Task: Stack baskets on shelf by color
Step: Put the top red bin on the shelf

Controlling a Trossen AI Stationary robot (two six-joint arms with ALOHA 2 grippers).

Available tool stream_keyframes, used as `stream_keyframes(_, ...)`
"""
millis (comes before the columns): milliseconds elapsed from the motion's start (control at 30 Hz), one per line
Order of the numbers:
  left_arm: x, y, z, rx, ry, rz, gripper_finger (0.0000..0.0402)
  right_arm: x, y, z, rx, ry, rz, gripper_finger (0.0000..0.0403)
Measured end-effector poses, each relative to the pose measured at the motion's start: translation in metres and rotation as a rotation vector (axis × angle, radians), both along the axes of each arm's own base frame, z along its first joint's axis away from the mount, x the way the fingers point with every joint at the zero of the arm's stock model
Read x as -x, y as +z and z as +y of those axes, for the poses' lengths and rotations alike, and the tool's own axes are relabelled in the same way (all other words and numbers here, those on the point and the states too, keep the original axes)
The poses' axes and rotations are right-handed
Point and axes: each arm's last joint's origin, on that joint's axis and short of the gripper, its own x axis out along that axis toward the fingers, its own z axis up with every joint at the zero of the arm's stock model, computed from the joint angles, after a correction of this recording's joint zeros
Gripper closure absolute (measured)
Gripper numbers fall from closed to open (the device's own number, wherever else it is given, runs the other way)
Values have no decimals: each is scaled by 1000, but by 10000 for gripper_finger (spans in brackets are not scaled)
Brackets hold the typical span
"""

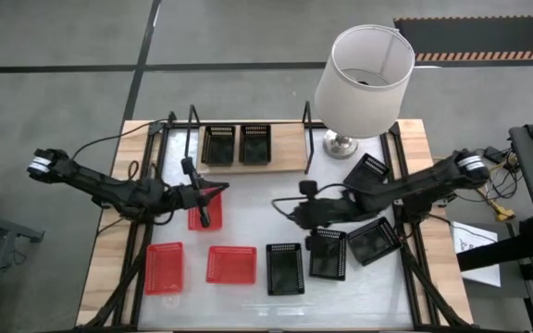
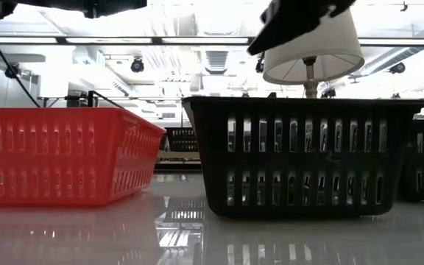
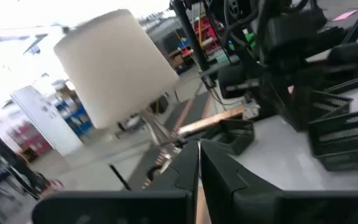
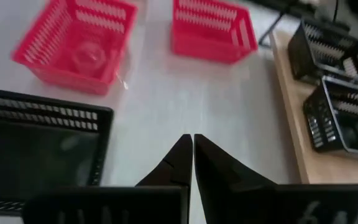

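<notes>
The shelf [image 1: 290, 146] stands at the table's far side with two black baskets [image 1: 218, 145] [image 1: 254, 145] side by side on its plank. Three red baskets rest on the white table at the left: two near the front [image 1: 165, 266] [image 1: 231, 264] and one [image 1: 202, 218] under my left arm. Several black baskets [image 1: 285, 268] [image 1: 328, 254] [image 1: 375, 239] [image 1: 368, 171] sit at the right. My left gripper [image 1: 213, 191] [image 3: 199, 149] is shut and empty above that red basket. My right gripper [image 1: 285, 208] [image 4: 189, 144] is shut and empty over bare table at the middle.
A white-shaded lamp [image 1: 364, 79] stands at the far right next to the shelf's end. Black rod uprights [image 1: 192, 116] [image 1: 307, 116] rise at the shelf. In the low view a red basket [image 2: 57, 154] and a black basket [image 2: 300, 154] fill the foreground.
</notes>
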Motion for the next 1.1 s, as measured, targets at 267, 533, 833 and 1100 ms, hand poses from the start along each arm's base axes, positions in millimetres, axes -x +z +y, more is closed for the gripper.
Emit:
stream_keyframes(267, -20, -27, -9, 289, -17, 66, 402, 53, -15, -7, -19, 43, -169, 394)
stream_keyframes(533, -27, -17, -21, 511, -53, 221, 402, 91, -15, -18, 2, 78, -310, 394)
stream_keyframes(833, -28, -5, -29, 630, 33, 527, 387, 116, -14, -26, 105, 138, -476, 394)
stream_keyframes(1100, -48, -7, -40, 628, 3, 724, 307, 131, -10, -38, 162, 142, -584, 394)
